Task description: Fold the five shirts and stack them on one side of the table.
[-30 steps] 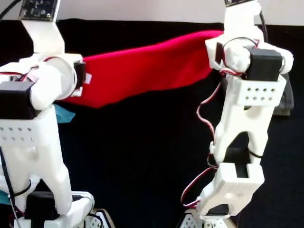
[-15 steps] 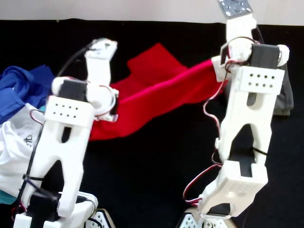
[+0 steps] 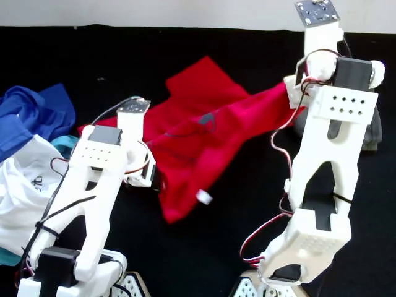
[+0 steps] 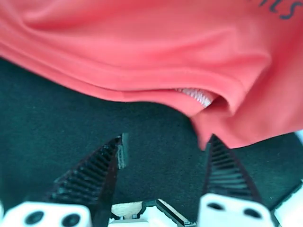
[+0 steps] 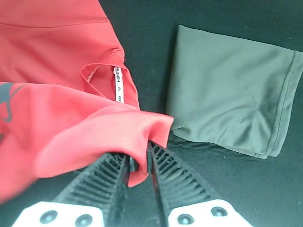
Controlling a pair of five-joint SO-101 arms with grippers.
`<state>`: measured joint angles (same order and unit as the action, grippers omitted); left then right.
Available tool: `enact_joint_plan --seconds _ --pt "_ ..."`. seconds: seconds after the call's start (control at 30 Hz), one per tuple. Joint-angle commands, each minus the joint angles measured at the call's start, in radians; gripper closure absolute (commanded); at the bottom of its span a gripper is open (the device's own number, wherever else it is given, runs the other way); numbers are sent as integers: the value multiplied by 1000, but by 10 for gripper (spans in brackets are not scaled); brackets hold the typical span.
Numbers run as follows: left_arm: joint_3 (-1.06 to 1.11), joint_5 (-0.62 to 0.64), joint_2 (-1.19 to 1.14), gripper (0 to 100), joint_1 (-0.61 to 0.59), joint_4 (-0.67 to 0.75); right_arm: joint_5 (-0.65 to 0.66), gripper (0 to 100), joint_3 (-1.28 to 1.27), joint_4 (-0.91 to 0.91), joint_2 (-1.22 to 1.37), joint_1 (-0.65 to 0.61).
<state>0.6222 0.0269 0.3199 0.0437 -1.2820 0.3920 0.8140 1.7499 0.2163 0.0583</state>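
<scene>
1. Five pieces of clothing can be counted on the black desk (image 3: 210,247): one red shirt (image 3: 204,133), one grey shirt (image 5: 232,104), one blue shirt (image 3: 34,114), one white shirt (image 3: 18,195), and one teal edge (image 3: 60,143) poking out.
2. The red shirt is spread out, crumpled, across the middle of the desk. Its right end is held up off the surface.
3. That raised end is pinched in the right hand (image 5: 138,152), at the far right. The jaws are squeezed narrow on a fold of the red fabric.
4. The left hand (image 4: 165,142) is spread wide with nothing in it. It's low over the desk, just near of the red shirt's left edge.
5. The grey shirt is laid flat at the far right, just beside the red shirt's collar.
6. The blue shirt is bunched at the far left. The white one is heaped nearer, at the left edge, and the teal edge is tucked between them.
7. Two arms are counted, one on each side.
</scene>
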Motion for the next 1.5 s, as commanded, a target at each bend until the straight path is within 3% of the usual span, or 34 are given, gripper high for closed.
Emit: enact_joint_plan --seconds 0.0,0.17,0.5,0.63,0.9,1.17,1.23,1.33,1.47 --pt "1 3 25 726 10 34 9 992 2 4 -45 -7" --pt "8 6 24 726 91 71 9 992 1 4 -45 -19" --pt "81 12 22 726 378 118 9 992 1 4 -45 -38" --pt "170 141 22 723 444 199 9 992 1 4 -45 -35" --pt "352 222 22 723 447 425 9 992 1 5 -45 -35" --pt "383 216 22 733 312 500 8 992 1 5 -45 -39" --pt "383 206 22 802 312 499 8 992 1 5 -45 -39" --pt "383 180 27 989 312 499 8 992 1 5 -47 -36" --pt "383 180 31 995 306 497 5 992 1 12 -51 -35"
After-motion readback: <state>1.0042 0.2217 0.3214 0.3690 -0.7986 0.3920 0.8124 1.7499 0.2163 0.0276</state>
